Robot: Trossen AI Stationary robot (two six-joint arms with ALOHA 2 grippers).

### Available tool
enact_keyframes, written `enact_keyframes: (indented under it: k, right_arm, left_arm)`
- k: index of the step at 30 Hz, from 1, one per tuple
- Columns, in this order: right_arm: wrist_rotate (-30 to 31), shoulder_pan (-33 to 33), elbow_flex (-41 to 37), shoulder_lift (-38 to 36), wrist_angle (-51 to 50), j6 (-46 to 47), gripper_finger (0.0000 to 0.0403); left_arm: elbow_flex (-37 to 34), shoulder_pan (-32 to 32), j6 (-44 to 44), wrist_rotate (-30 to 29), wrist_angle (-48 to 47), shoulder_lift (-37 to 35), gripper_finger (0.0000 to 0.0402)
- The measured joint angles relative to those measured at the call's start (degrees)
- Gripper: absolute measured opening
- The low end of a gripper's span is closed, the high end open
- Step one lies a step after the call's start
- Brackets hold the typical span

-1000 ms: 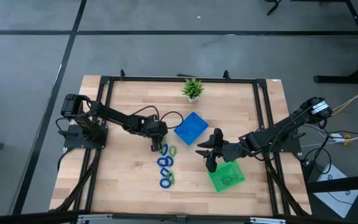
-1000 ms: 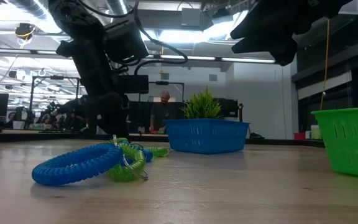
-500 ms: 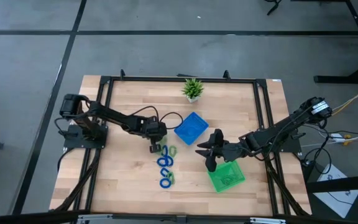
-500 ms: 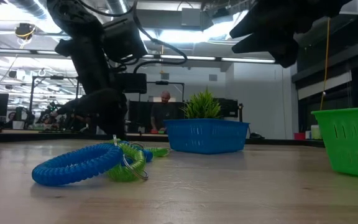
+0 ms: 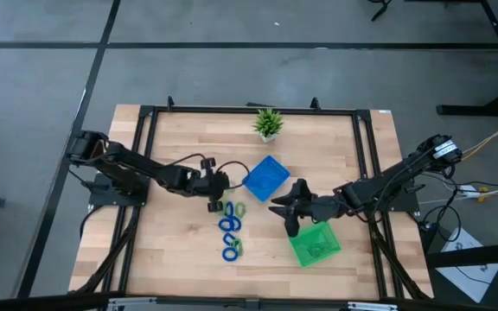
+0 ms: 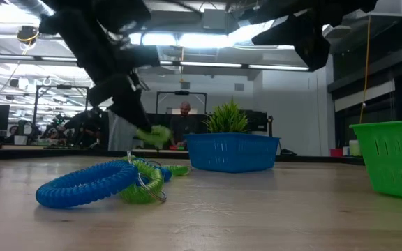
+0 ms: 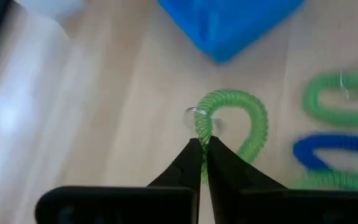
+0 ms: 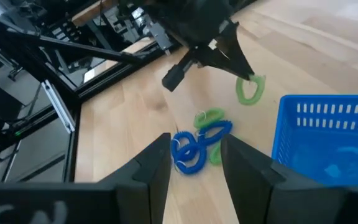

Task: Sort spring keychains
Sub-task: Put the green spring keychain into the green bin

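Observation:
Several blue and green spring keychains (image 5: 230, 230) lie in a loose row on the wooden table, seen close in the low view as a pile (image 6: 103, 183). My left gripper (image 7: 202, 144) is shut on one green spring keychain (image 7: 232, 121), raised above the table's middle (image 6: 152, 134) beside the blue tray (image 5: 266, 177). My right gripper (image 8: 194, 165) hangs open and empty above the table between the blue tray and the green tray (image 5: 316, 244). My left gripper pinches the green keychain's coil (image 7: 202, 129) between its two fingertips, close to the metal ring (image 7: 193, 112). The fingers slant down from the table's left side. The loop hangs past the fingertips, clear of the table (image 8: 250, 90).
A small potted plant (image 5: 268, 123) stands at the far edge, behind the blue tray. A black frame (image 5: 150, 155) runs around the table top. Bare wood lies near the front left. A person (image 6: 184, 122) shows in the room behind.
My left gripper has shut on the green keychain and risen, tipping over as the arm lifted higher over the table. The keychain has come off the table and hangs clear of it. The other keychains stay where they were.

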Motion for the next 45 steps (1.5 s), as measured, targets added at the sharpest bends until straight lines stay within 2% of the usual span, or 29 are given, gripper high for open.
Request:
enact_keyframes:
  k: [8, 16, 20, 26, 45]
  right_arm:
    - [0.2, -2.7, 0.0, 0.3, 2.8, -0.1, 0.0140]
    - [0.1, -5.9, 0.0, 4.6, 10.3, -1.8, 0.0140]
    - [-0.1, -7.5, 0.0, 6.7, 13.1, -1.8, 0.0140]
    - [-3.6, -9.0, 0.0, 8.6, 17.1, -3.0, 0.0140]
    - [-3.5, -11.5, 0.0, 9.2, 23.1, -4.6, 0.0140]
  left_arm:
    - [0.0, -5.1, 1.9, -11.4, 3.1, -4.7, 0.0006]
    - [0.1, -8.5, 10.0, -16.7, 16.5, -5.7, 0.0006]
    - [0.1, -8.8, 12.7, -16.9, 21.8, -5.7, 0.0006]
    - [0.1, -8.7, 14.0, -17.0, 24.7, -5.8, 0.0006]
    - [0.1, -8.5, 15.0, -15.6, 31.2, -5.7, 0.0007]
